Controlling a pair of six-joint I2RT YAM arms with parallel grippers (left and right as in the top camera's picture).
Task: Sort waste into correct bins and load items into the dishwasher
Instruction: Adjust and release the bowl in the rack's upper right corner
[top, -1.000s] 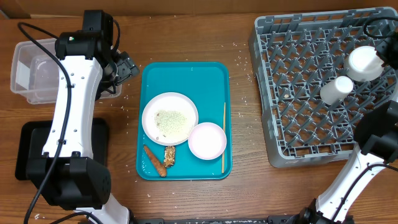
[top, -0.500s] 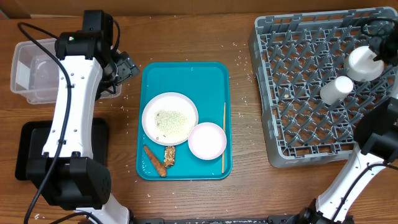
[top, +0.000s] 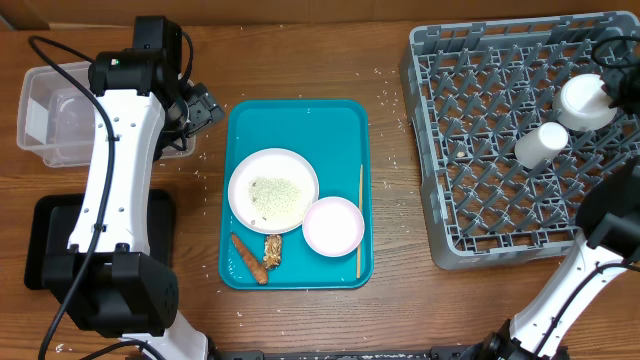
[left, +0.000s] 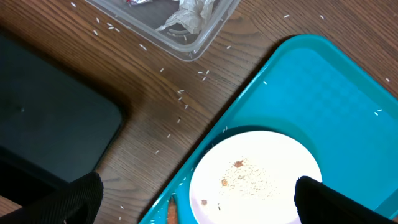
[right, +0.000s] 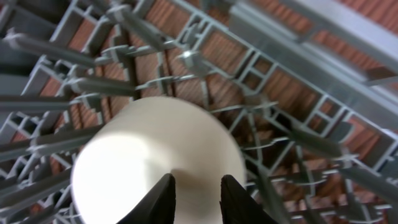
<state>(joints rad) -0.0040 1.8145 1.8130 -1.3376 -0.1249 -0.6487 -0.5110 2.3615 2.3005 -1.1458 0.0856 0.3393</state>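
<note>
My right gripper (right: 200, 199) hangs over the grey dishwasher rack (top: 480, 200), its jaws a little apart and open just above an upturned white bowl (right: 155, 155) that rests on the pegs. A small white cup (top: 540, 145) stands in the rack beside that bowl (top: 583, 100). My left gripper (left: 199, 202) is wide open above the table to the left of the plate (left: 255, 180) with rice grains, holding nothing. On the teal tray (top: 300, 125) lie the plate (top: 273, 190), a second bowl (top: 333, 226), a carrot stick (top: 248, 258) and a brown chunk (top: 272, 250). The napkin (left: 193, 12) and red wrapper (left: 140, 2) lie in the clear tub (top: 55, 115).
The black tray (top: 50, 235) lies at the front left, partly under my left arm. A thin wooden stick (top: 360, 220) lies along the teal tray's right side. Loose rice grains (left: 180, 93) are scattered on the wooden table between tub and tray.
The right gripper's jaws have parted a little and come down towards the upturned bowl in the rack. The left arm and the tray's contents have not moved.
</note>
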